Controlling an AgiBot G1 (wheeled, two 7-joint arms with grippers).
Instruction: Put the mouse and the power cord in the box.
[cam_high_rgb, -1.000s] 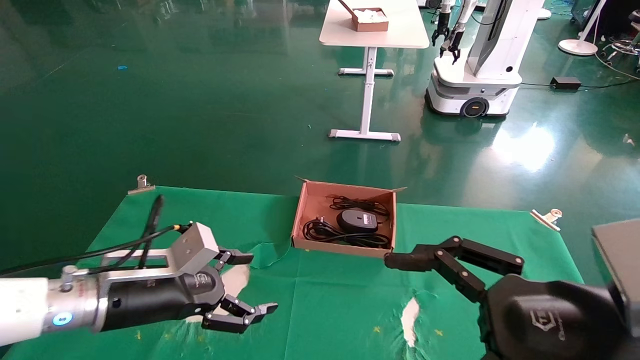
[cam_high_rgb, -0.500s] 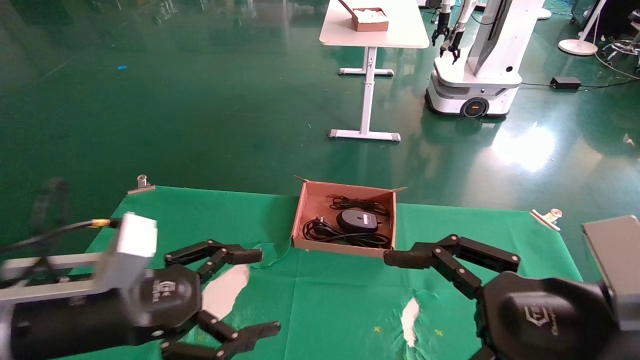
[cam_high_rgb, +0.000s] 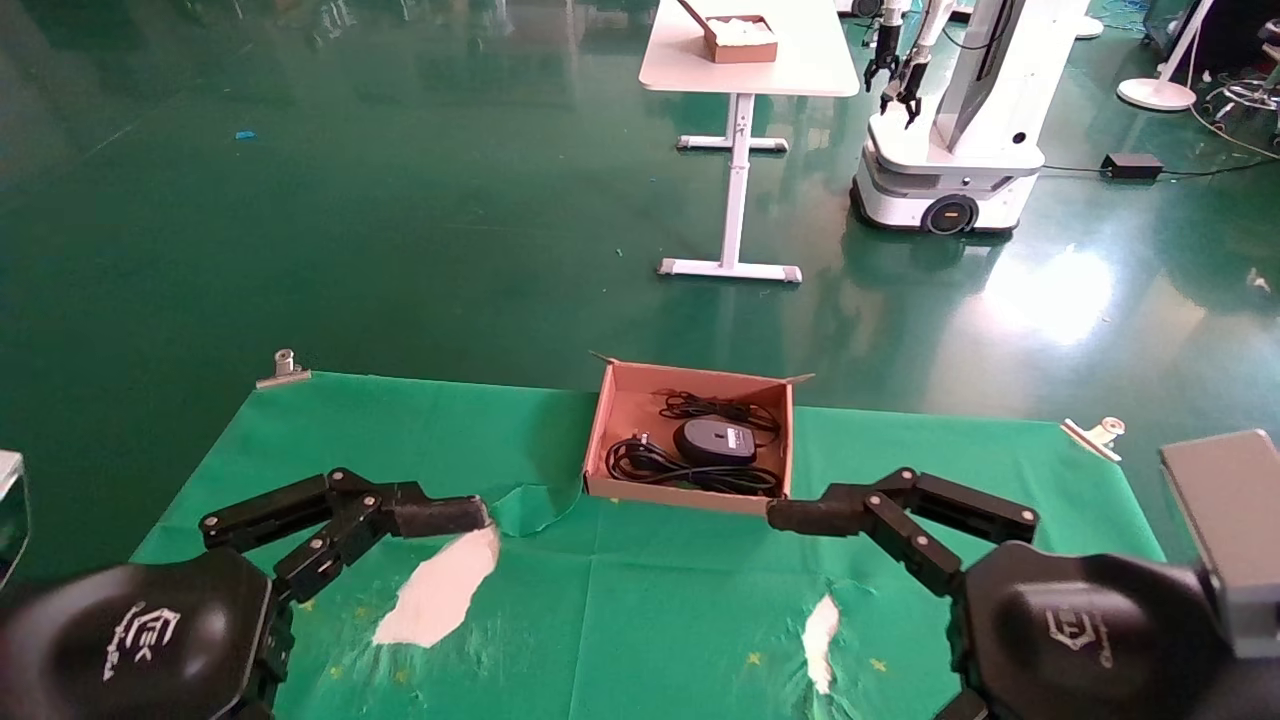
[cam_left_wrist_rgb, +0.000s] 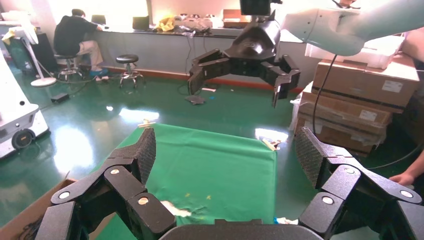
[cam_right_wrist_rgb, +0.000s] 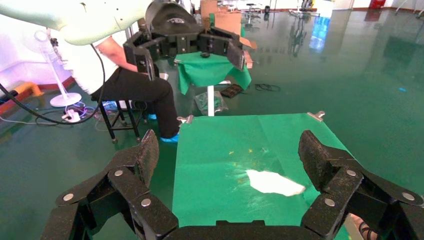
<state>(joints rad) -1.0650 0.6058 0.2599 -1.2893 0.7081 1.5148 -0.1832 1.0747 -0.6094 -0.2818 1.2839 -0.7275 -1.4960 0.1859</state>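
Already the mouse and power cord lie inside the box. Both the left pincer and right pincer hang spread and empty above the tabletop, so I'd just keep them clear of the box.

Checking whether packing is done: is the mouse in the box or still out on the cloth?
In. The mouse lies inside the box, with the power cord coiled beside it.

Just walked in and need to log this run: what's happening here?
Nothing is being handled right now. The mouse and the power cord already lie inside the box on the green cloth. The left gripper and the right gripper are both open and empty, held well above the near part of the cloth, on either side of the box. The packing looks done.
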